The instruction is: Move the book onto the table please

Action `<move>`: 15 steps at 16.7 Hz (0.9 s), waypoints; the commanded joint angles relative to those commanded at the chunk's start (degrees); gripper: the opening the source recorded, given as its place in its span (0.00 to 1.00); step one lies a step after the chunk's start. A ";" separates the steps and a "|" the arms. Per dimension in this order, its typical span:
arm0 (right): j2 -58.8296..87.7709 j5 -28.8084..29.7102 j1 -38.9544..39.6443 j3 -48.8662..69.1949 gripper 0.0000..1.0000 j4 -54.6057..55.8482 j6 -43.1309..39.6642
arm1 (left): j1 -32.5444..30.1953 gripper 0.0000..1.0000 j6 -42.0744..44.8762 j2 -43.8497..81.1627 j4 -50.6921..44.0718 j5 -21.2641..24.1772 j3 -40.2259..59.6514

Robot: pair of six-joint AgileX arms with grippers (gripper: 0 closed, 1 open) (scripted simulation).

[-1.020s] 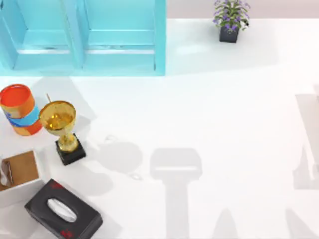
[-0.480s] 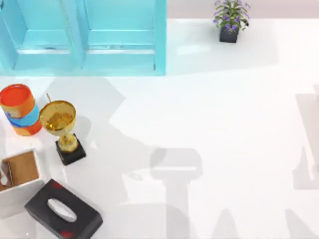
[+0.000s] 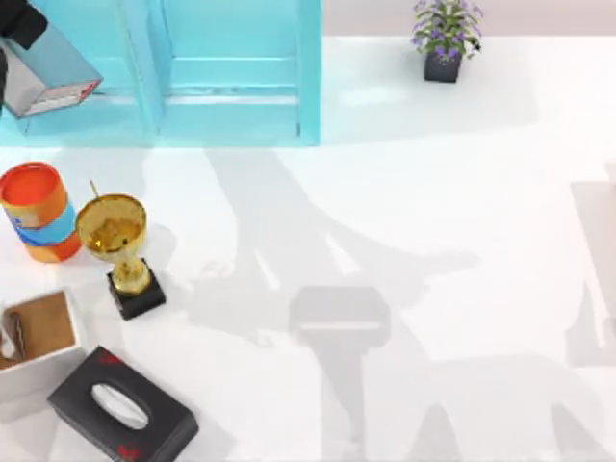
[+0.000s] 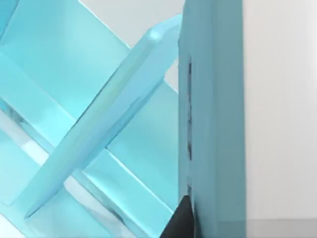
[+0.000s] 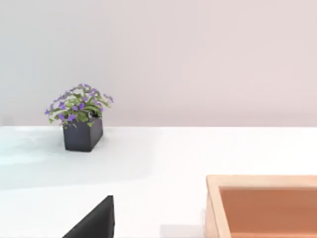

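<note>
The book, with a pale blue-grey cover, a white page edge and a small red mark, hangs tilted at the far left in front of the turquoise shelf unit, above the white table. My left gripper is shut on its upper end. In the left wrist view the book is a teal slab right beside a dark finger, with the shelf's boards behind it. A dark part of my right gripper shows low in the right wrist view.
An orange and blue can, a gold trophy, a white box with a brown inside and a black tissue box stand at the table's left. A potted plant stands at the back. A wooden box is near the right gripper.
The book and my left gripper have come into the top view at the far upper left; neither was there before. The arm's shadow has swept across the table.
</note>
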 joint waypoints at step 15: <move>0.00 0.00 0.00 0.00 1.00 0.00 0.00 | -47.98 0.00 -67.73 30.13 12.68 -33.19 5.10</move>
